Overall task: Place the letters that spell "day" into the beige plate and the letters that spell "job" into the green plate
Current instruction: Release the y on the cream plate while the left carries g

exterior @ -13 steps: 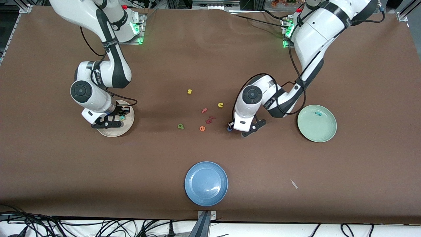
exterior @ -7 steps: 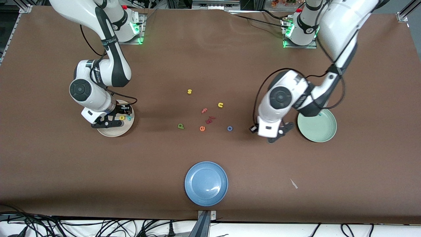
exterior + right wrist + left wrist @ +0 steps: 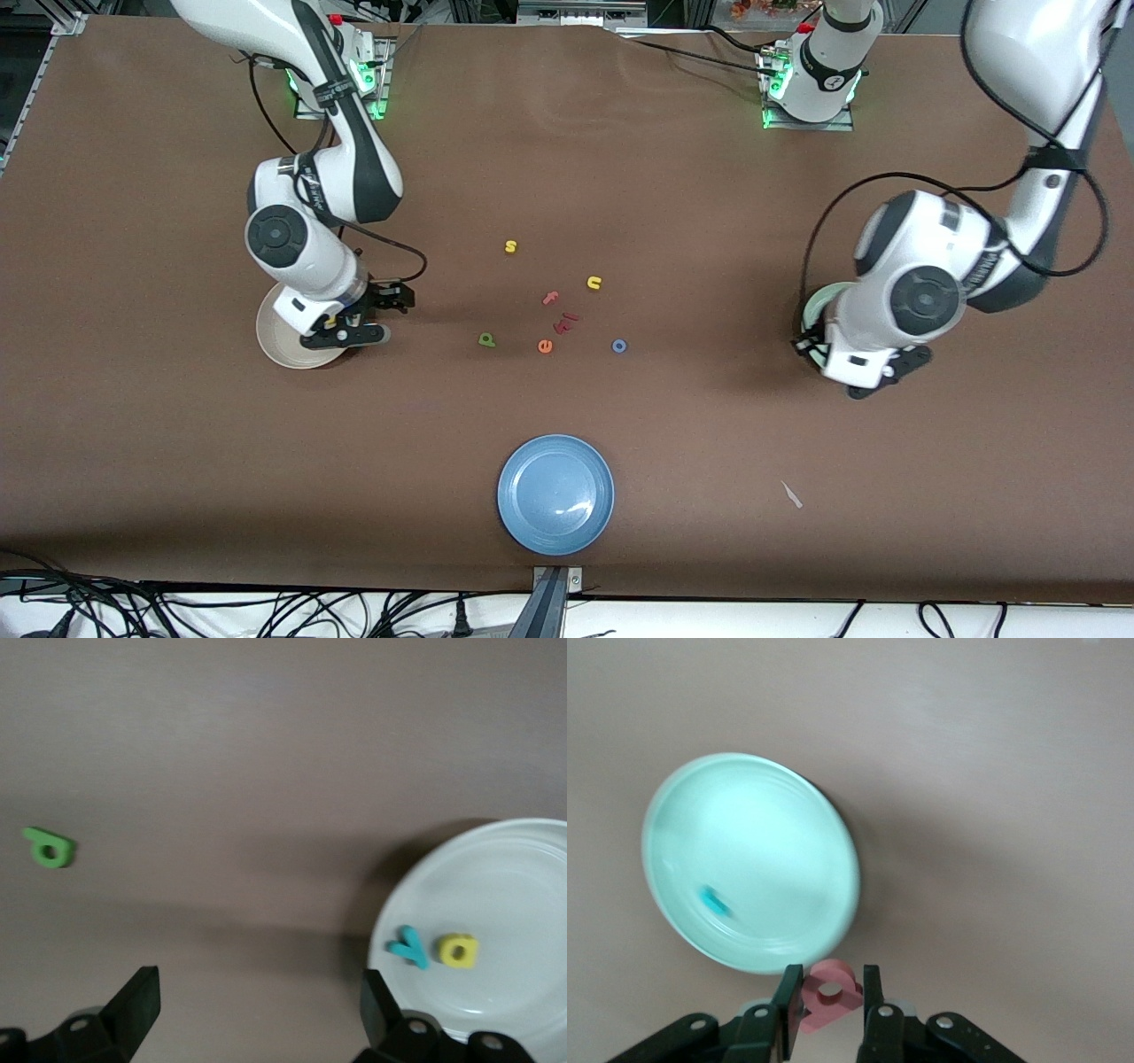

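My left gripper (image 3: pixel 830 992) is shut on the red-pink b (image 3: pixel 830 997) and hangs just off the rim of the green plate (image 3: pixel 749 859), on the side toward the table's middle. A teal j (image 3: pixel 715 900) lies in that plate. In the front view the left arm hides most of the green plate (image 3: pixel 813 306). My right gripper (image 3: pixel 257 988) is open and holds nothing, beside the beige plate (image 3: pixel 505 904), which holds the yellow a (image 3: pixel 458 950) and teal y (image 3: pixel 409 947). The green d (image 3: pixel 486 339) and blue o (image 3: pixel 619 346) lie on the mat.
Loose on the mat mid-table are an orange e (image 3: pixel 545 346), a pink f (image 3: pixel 551 298), a yellow s (image 3: pixel 510 246), a yellow u (image 3: pixel 594 283) and dark red bits (image 3: pixel 567 321). A blue plate (image 3: pixel 555 494) sits nearest the front camera.
The right gripper opened, left the yellow a in the beige plate and drew off toward the table's middle. The left arm carried the b from beside the blue o to the green plate.
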